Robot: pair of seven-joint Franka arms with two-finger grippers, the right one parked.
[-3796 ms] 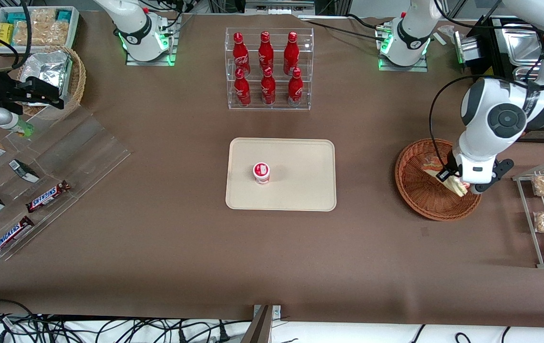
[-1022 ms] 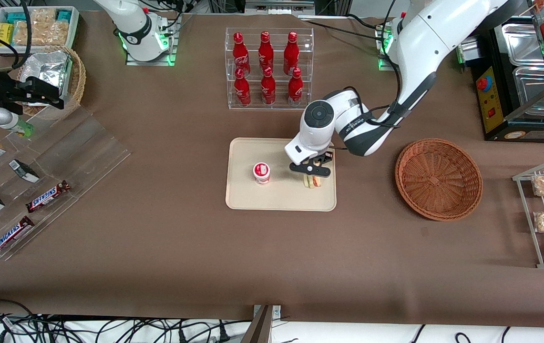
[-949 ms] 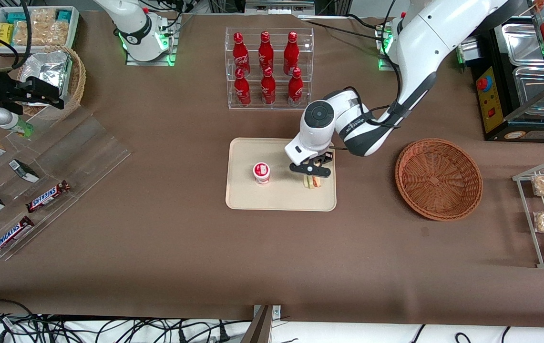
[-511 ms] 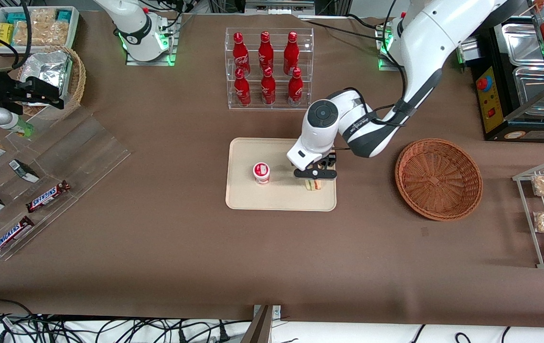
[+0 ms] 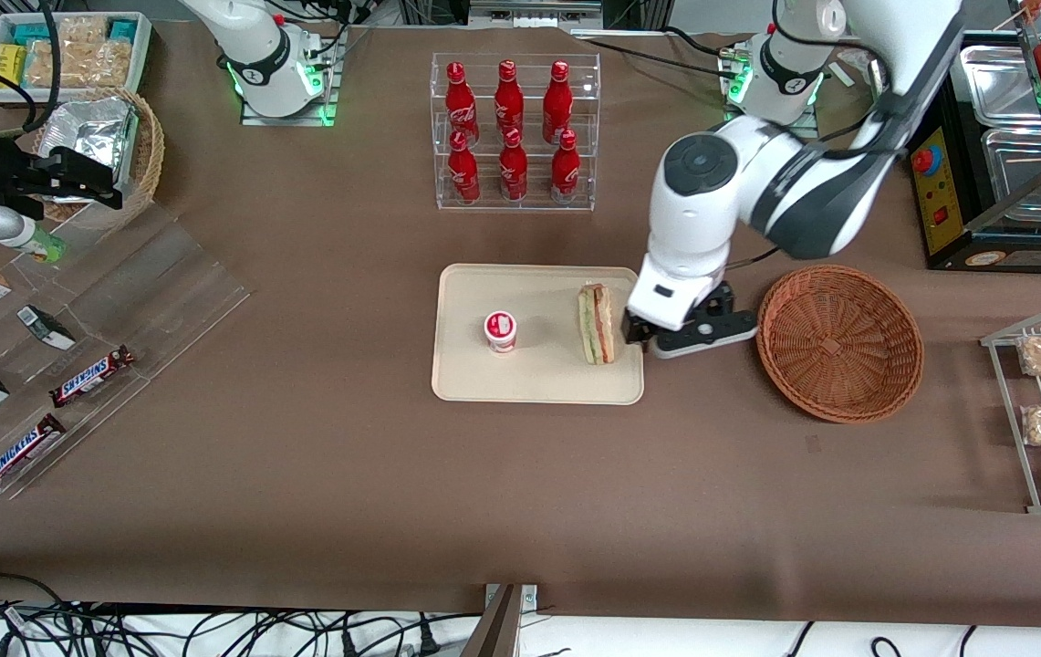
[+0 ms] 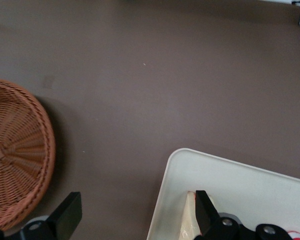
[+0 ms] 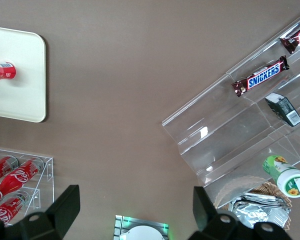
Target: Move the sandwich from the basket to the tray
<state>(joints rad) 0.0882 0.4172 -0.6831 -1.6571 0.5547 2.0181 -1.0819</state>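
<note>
Cup with the red lid stands where it stood a second ago, on the tray. Next along, I see the sandwich now lying on that tray near the edge that faces the basket, no longer pinched under my tool as it was half a second back. My left gripper has let go and pulled off sideways and upward; it hangs above the table between tray and basket, jaws spread wide with nothing in them. On the wrist camera one finger shows against the sandwich's pale bread, the other sits near the wicker rim. Nothing lies in the basket. I judge the placement done; only the retreat remains.
</note>
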